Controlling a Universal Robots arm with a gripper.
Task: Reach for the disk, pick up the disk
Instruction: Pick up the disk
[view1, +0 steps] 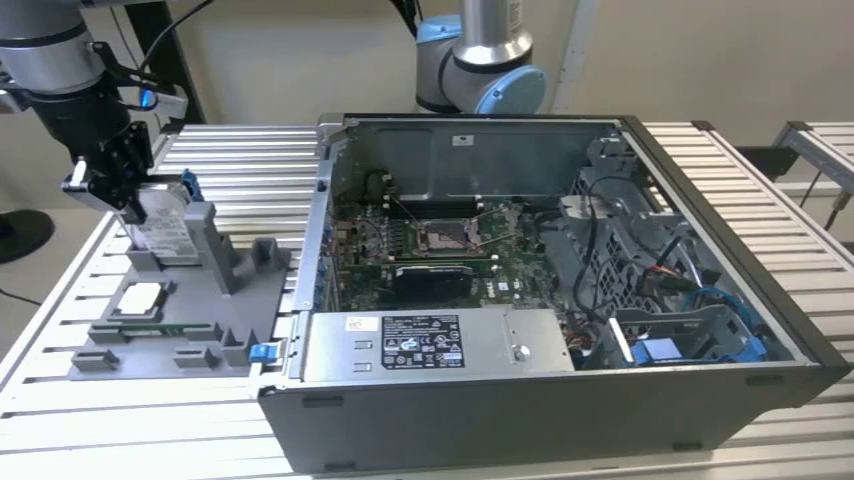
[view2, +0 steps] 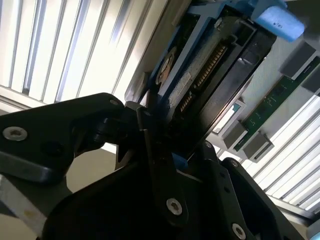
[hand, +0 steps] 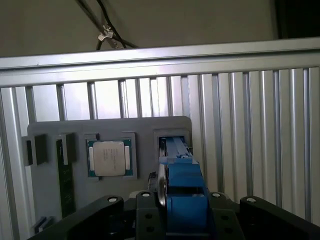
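Note:
The disk (view1: 168, 236) stands on edge in a slot of the grey fixture (view1: 200, 300) at the exterior view's left. It is silver with a white label and a blue bracket. My gripper (view1: 131, 192) comes down on its upper end, fingers on either side, shut on it. In the first wrist view the disk's blue bracket (hand: 182, 180) sits between my gripper's (hand: 181, 212) black fingers. The second wrist view shows the disk's (view2: 210, 75) connector edge held in my gripper (view2: 167, 145). Whether the disk has risen clear of the slot I cannot tell.
A square processor chip (view1: 140, 297) and a green memory stick (view1: 150, 330) lie in the fixture near the disk. An open computer case (view1: 694, 330) with its grey power supply box (view1: 427, 345) stands just to the exterior view's right. Another arm's base (view1: 478, 60) stands behind it.

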